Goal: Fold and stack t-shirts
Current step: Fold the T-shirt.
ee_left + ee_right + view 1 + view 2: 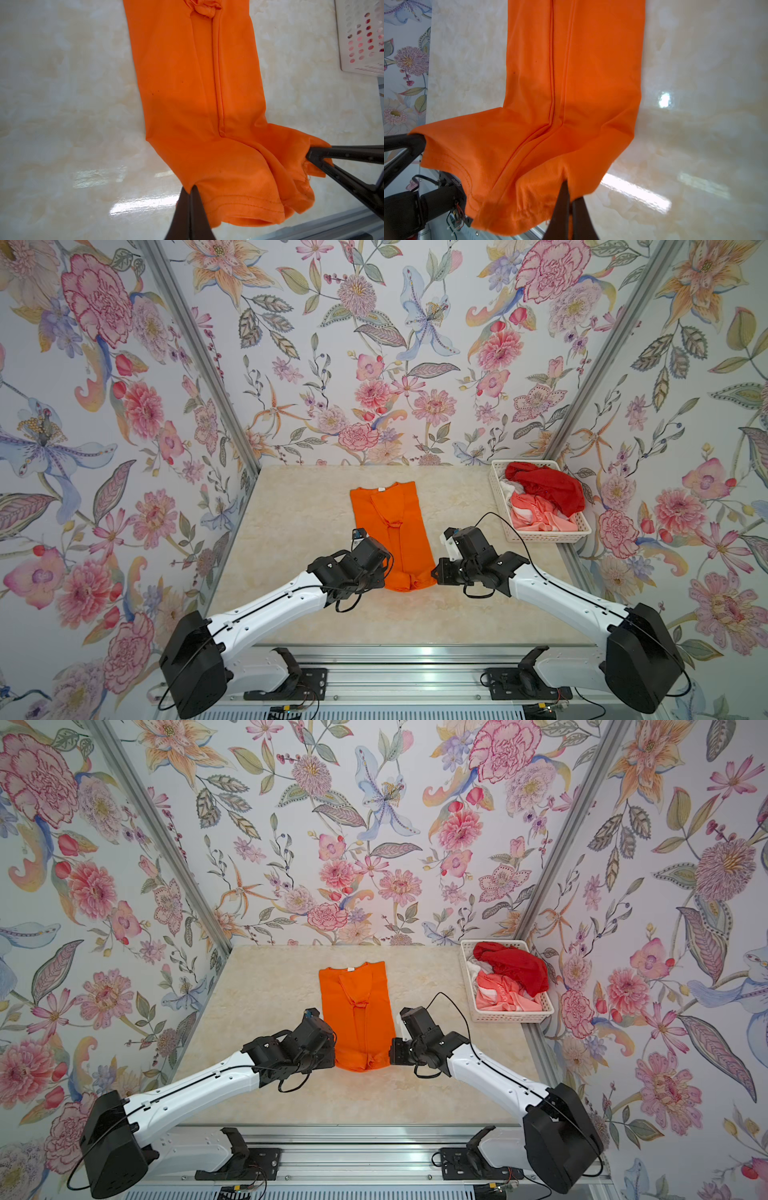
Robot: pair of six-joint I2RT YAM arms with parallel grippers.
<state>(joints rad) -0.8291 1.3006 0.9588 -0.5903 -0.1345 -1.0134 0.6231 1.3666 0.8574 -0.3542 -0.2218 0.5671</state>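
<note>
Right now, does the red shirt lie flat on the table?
No, the red shirt sits crumpled inside the basket.

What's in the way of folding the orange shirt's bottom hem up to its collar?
Nothing visible. The left gripper and right gripper are shut on the hem of the orange shirt, the cloth toward the collar lies bare, and the basket sits apart.

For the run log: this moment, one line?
left gripper: shut on orange t-shirt hem | right gripper: same | red t-shirt, coral t-shirt: in basket
</note>
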